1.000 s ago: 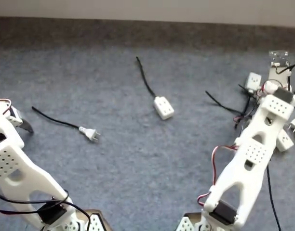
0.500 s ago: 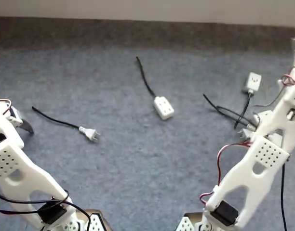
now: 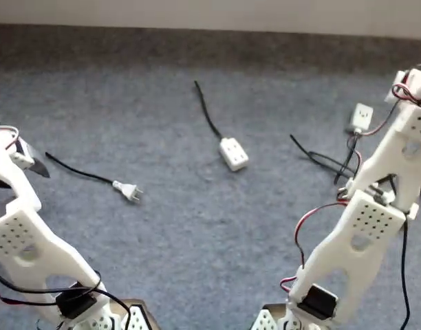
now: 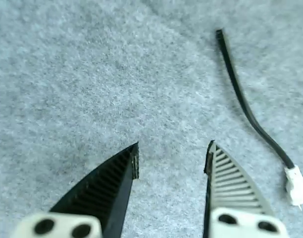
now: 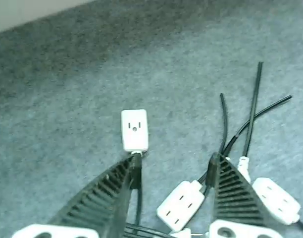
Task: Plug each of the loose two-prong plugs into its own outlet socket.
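Item: my right pincer (image 5: 174, 162), jaws wide apart, holding nothing. Single socket (image 5: 134, 130) just beyond one tip; triple socket (image 5: 180, 206) beneath, between both. Handling, I judge: straddle one body only, avoiding cords (image 5: 226, 129).

- Well right of the middle socket (image 3: 233, 153), the right arm (image 3: 365, 227) covers most of a tangle of cords (image 3: 326, 162) (whatever lies beneath it cannot be told).
- The plug (image 4: 297, 184), left of that socket, is cut off by the left wrist view's edge, so its prongs are unseen there.
- The right arm's jaws hide parts of the cords beside a socket block (image 5: 180, 204).
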`<state>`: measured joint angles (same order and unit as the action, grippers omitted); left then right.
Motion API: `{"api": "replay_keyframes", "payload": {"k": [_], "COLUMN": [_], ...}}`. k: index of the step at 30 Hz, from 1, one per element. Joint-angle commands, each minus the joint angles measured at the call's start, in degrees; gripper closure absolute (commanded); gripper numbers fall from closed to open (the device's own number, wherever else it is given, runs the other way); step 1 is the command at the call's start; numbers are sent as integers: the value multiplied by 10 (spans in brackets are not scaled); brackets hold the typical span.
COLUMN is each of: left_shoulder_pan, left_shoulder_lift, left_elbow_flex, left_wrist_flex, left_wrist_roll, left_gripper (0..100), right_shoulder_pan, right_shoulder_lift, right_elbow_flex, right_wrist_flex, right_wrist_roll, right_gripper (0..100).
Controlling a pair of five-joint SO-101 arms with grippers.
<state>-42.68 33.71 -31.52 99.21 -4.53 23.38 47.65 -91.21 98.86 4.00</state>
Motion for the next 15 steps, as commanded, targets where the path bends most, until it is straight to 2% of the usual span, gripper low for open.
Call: {"api": "replay_keyframes", "payload": {"k": [1,5,8,11,15], "left_shoulder_pan": [39,95,168,252,321], "left_shoulder_lift": [-129,-266,-340,-349,-349], "left_elbow_flex": [3,96,208,290,357], "left_wrist_flex": [20,21,20,14,-65], "left_wrist_roll": [6,31,39,52,115], "left_gripper": [780,778,778,778,778], "right_shoulder_pan": [-57,-111,-138,-152,-160], "right_shoulder_lift": [-51,-85,-109,-123,-120], "right_elbow_flex": [68,203,301,390,471], "right_wrist_flex": [24,24,24,23,19], "right_wrist_roll": [-58,-101,-121,-139,-165], "right_gripper": [778,778,778,778,778]}}
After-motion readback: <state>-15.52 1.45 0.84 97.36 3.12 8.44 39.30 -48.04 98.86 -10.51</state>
